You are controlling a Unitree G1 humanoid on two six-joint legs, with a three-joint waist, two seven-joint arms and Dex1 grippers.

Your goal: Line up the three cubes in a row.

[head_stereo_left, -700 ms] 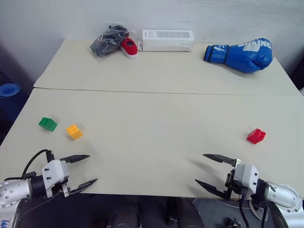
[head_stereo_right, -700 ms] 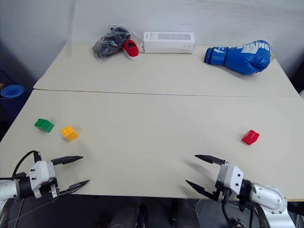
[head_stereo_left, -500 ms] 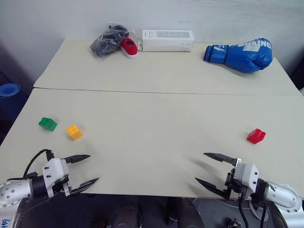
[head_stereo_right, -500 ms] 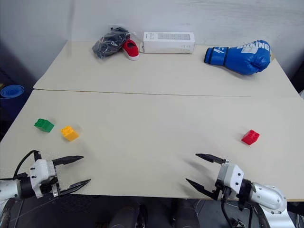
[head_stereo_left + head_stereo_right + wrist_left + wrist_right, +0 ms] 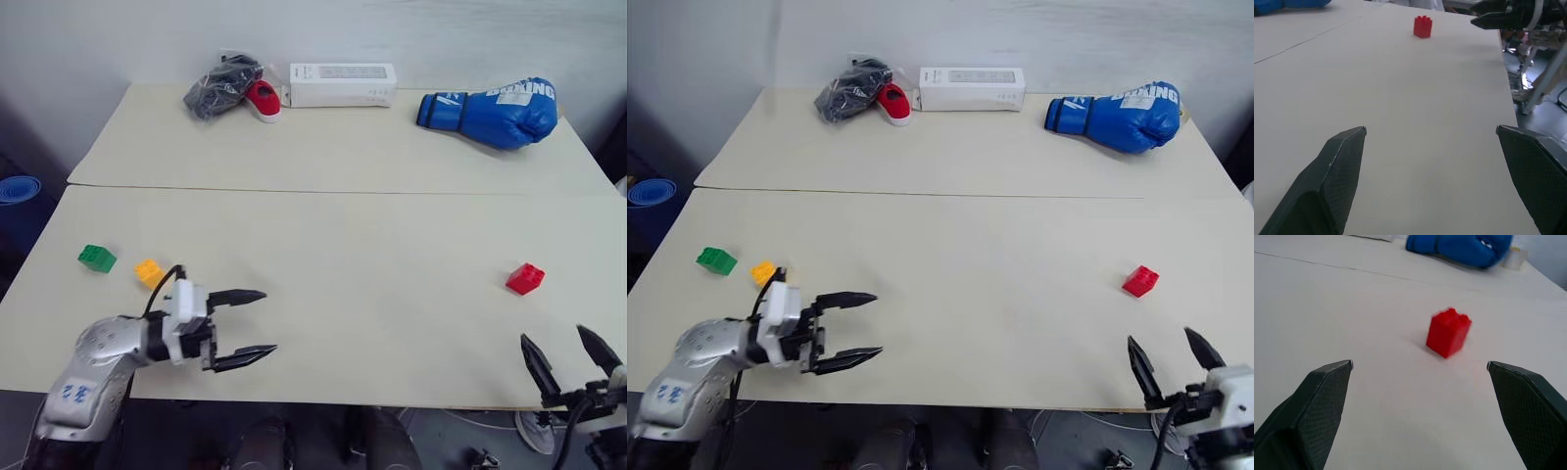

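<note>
Since the earlier frames, both arms had shifted: the left gripper (image 5: 255, 323) had advanced inward over the table (image 5: 343, 245) and pointed toward the robot's right, while the right gripper (image 5: 573, 354) had withdrawn to the near right table edge and pointed forward. Both grippers had their fingers spread wide, grasping nothing. The green cube (image 5: 97, 258) and yellow-orange cube (image 5: 149, 272) lay near each other at the left side, just beyond the left arm. The red cube (image 5: 525, 278) stood well apart at the right side, ahead of the right gripper. At the far edge lay a red shoe (image 5: 262, 98), a white box (image 5: 342, 84) and a blue boxing glove (image 5: 490, 99).
</note>
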